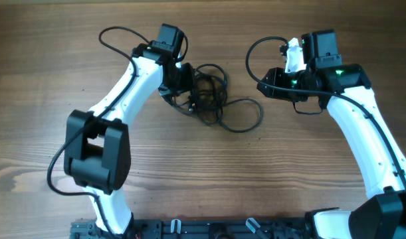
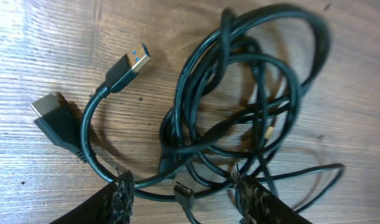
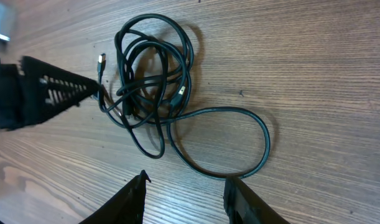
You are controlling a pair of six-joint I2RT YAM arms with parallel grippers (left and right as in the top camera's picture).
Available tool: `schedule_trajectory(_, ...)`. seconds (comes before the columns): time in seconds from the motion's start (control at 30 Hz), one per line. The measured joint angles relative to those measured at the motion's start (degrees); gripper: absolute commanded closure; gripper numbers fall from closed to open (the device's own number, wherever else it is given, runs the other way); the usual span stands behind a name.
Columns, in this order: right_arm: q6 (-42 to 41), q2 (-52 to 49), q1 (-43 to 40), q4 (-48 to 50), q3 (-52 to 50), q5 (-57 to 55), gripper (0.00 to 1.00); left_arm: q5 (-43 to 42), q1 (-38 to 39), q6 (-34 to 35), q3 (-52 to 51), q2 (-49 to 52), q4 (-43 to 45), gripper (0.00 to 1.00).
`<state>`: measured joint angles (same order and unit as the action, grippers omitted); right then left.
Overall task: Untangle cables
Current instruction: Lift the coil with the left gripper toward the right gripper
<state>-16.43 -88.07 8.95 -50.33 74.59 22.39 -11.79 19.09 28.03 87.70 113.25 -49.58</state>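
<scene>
Your left pincer (image 2: pixel 182 182) stands part open at the left edge of the cables (image 1: pixel 209 93), which lie bunched on the table (image 1: pixel 43 99) a little left of middle, toward the far side. Its fingers (image 2: pixel 121 196) are apart, and thin strands with one small plug (image 2: pixel 183 196) run across the gap between them. Nothing looks clamped. From the right side of the tangle one loop (image 1: pixel 259 114) trails out flat on the wood. Your right pincer (image 3: pixel 186 180) hangs to the right of that loop, apart from it. Its jaws are part open over bare wood and hold nothing, and the near bend of the loop lies just ahead of its tips. The overhead view gives you the layout: tangle between the two arms, close against the left one and clear of the right. It shows the right fingertips beyond the black wrist body. The left wrist view alone shows the loose ends at the tangle's edge, a USB plug (image 2: pixel 130 65) with a blue tongue and a wider flat plug (image 2: pixel 50 115), both lying free on the wood beside the knot. The right wrist view alone shows the whole bundle at once, with a left finger (image 3: pixel 59 90) hovering above its left edge and the single loop spreading toward you.
</scene>
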Motion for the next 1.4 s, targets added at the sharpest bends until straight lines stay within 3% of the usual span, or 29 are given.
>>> schedule_trajectory(0.13, 0.00, 0.00, 0.00, 0.00, 0.00, 0.00, 0.57, 0.04, 1.97, -0.33, 0.00, 0.13, -0.55, 0.38)
schedule_trajectory(0.27, 0.00, 0.00, 0.00, 0.02, 0.00, 0.00, 0.57, 0.22, 4.35, 6.69, 0.02, 1.68, 0.07, 0.48)
schedule_trajectory(0.37, 0.00, -0.02, 0.00, 0.00, 0.00, 0.00, 0.57, 0.63, 5.42, 13.38, 0.00, 4.70, 0.31, 0.40)
schedule_trajectory(0.47, 0.00, -0.02, 0.00, 0.00, 0.00, 0.00, 0.56, 4.72, 5.57, 15.89, 0.00, 4.83, 0.85, 0.39)
schedule_trajectory(0.67, 0.00, -0.02, 0.00, 0.04, 0.00, 0.00, 0.56, 8.74, 5.55, 4.79, 0.00, 4.83, 3.56, 0.37)
schedule_trajectory(0.8, 0.00, -0.02, 0.00, 0.15, 0.00, -0.02, 0.56, 9.05, 5.55, -0.15, 0.00, 5.09, 6.34, 0.47)
schedule_trajectory(0.93, -0.02, -0.04, 0.00, 0.33, 0.00, -1.25, 0.53, 10.03, 5.62, 13.25, 0.02, 7.67, 4.13, 0.45)
schedule_trajectory(1.03, 0.00, -0.09, 0.00, 0.72, 0.00, -1.75, 0.53, 10.45, 6.29, 24.30, 0.13, 9.55, 5.42, 0.60)
schedule_trajectory(1.1, 0.00, -0.11, 0.00, 0.92, 0.00, -1.92, 0.53, 10.64, 6.99, 29.42, 0.20, 9.73, 6.38, 0.93)
schedule_trajectory(1.2, 0.00, -0.11, 0.00, 1.09, 0.00, -1.92, 0.53, 10.40, 7.13, 32.52, 0.44, 10.12, 6.58, 0.96)
schedule_trajectory(1.3, 2.03, -0.11, 0.00, 2.19, 0.00, -1.07, 0.53, 8.31, 6.47, 28.11, 0.44, 10.12, 6.80, 0.96)
schedule_trajectory(1.4, 6.32, -0.11, 0.00, 4.66, 0.02, 2.69, 0.52, -0.42, 3.80, 9.94, 0.37, 8.68, 6.51, 0.96)
